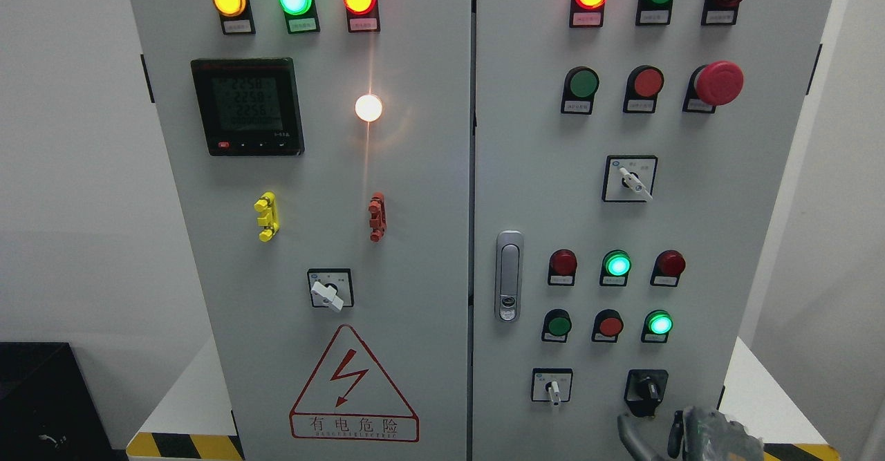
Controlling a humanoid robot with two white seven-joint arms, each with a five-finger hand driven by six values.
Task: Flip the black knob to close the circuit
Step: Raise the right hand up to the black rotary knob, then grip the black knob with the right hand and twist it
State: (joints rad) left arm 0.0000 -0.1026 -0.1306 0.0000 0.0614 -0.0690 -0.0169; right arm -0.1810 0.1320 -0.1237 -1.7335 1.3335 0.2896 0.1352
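Note:
The black knob (647, 388) sits on a black square plate at the lower right of the grey electrical cabinet's right door (691, 212), its handle tilted slightly left of upright. My right hand (681, 437) rises from the bottom edge just below the knob. Its fingers (630, 435) are spread and hold nothing, their tips a little under the knob plate, not touching it. The left hand is out of view.
White-handled selector switches sit at the lower middle (553, 390), upper right (632, 179) and left door (329, 291). Lit and unlit indicator lamps and push buttons cover both doors, with a red mushroom button (719, 82). A door latch (509, 276) is near the centre seam.

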